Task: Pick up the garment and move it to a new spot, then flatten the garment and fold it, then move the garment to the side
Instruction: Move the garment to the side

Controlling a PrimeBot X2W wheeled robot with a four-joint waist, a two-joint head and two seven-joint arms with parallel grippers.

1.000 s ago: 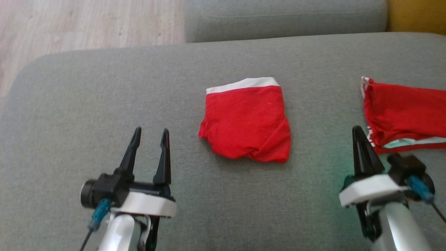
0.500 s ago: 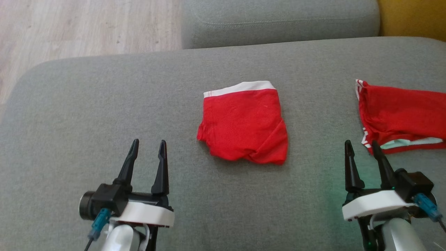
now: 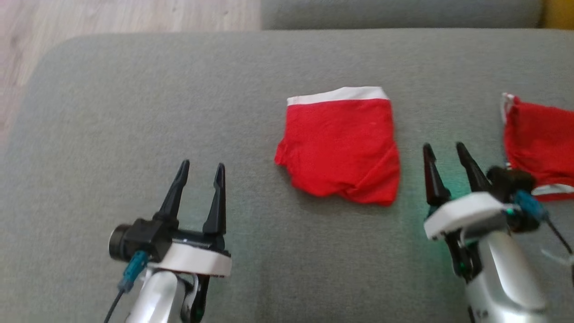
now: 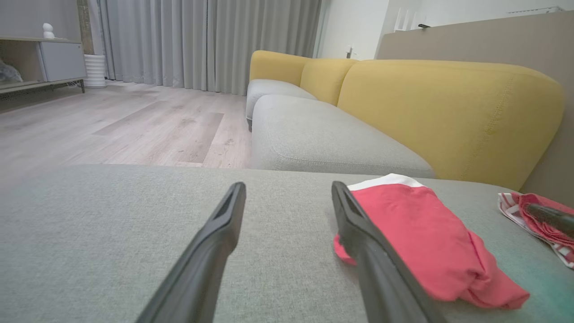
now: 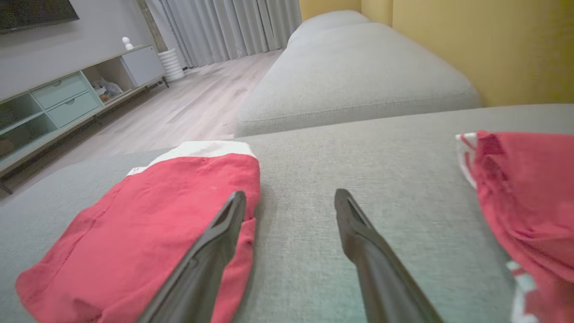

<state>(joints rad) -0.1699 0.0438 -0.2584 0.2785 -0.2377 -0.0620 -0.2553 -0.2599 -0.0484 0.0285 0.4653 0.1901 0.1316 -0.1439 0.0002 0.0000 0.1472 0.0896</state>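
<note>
Both sides are hovering released, empty: we are holding the left end effector (image 3: 203, 163) and the right end effector (image 3: 443, 145) flanking the folded garment (image 3: 343, 143), lying on the sofa seat (image 3: 134, 89) just left of the right one, probably ready for moving aside. Another red cloth (image 3: 538, 139) is lying just right of that end effector.

Cushion (image 3: 134, 89) — red garment (image 3: 343, 143), second garment (image 3: 538, 139) (rumpled)

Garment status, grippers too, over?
Left gripper open, right gripper open, both empty. Folded red garment lies between them on cushion. Second red garment far right, partly hidden by right gripper.
</note>
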